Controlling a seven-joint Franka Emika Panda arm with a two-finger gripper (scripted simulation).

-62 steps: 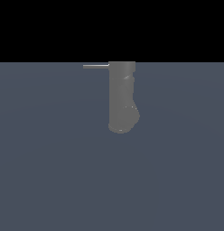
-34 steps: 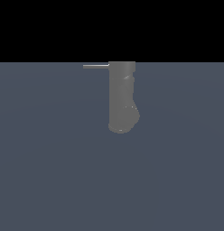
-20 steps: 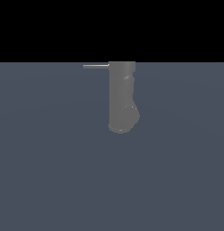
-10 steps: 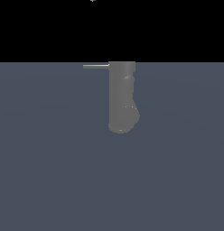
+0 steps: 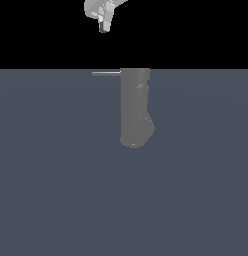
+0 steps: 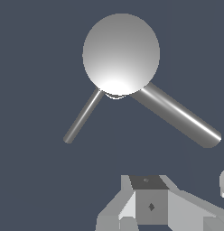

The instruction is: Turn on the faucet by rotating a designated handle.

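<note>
The faucet (image 5: 135,107) is a thick matte grey column with a rounded, bulging end, standing on the dark blue-grey floor. Its handle (image 5: 106,73), a thin light-grey rod, sticks out sideways towards the exterior view's left. My white gripper (image 5: 102,24) hangs well above the handle, touching nothing, and its fingers look pressed together with nothing between them. The wrist view looks down on the faucet's round cap (image 6: 121,54), with the thin handle (image 6: 82,116) and a thicker rod (image 6: 179,115) branching from it. The gripper (image 6: 147,194) sits apart from both.
The floor (image 5: 56,190) is a flat dark blue-grey surface around the faucet. Above it the background is black.
My gripper has come down into the exterior view from above, where earlier frames showed only black. The faucet and its handle have not moved.
</note>
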